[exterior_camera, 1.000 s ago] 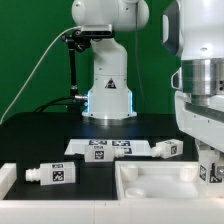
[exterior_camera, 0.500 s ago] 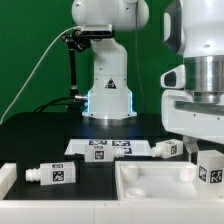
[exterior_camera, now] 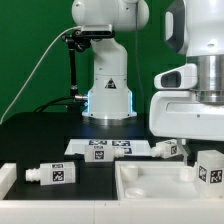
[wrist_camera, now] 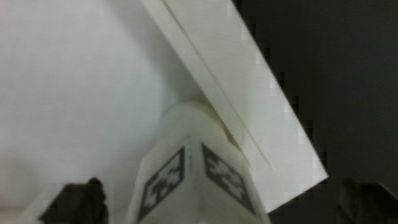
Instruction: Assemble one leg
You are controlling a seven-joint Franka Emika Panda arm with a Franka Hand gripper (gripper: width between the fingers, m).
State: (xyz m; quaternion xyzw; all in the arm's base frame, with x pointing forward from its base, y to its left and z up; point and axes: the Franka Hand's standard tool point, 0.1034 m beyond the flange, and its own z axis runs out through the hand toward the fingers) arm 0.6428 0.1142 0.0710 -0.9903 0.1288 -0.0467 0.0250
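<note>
A leg (exterior_camera: 208, 168), a chunky white peg with tag stickers, stands upright at the right end of the large white tray-like part (exterior_camera: 150, 186). My gripper (exterior_camera: 205, 148) hangs right above it, under the big white hand. In the wrist view the same leg (wrist_camera: 192, 175) lies between my two dark fingertips (wrist_camera: 79, 203), and a gap shows beside it. The gripper (wrist_camera: 222, 208) looks open around the leg. A second leg (exterior_camera: 54, 174) lies on the table at the exterior view's left. A third leg (exterior_camera: 166, 149) lies behind the tray.
The marker board (exterior_camera: 100, 148) lies flat in the middle of the black table, before the robot base (exterior_camera: 108, 95). A white block edge (exterior_camera: 6, 180) sits at the exterior view's far left. The tray's raised rim (wrist_camera: 214, 70) runs across the wrist view.
The white hand has shifted toward the exterior view's left and turned, uncovering more of the upright leg. The leg itself and the other parts have not moved.
</note>
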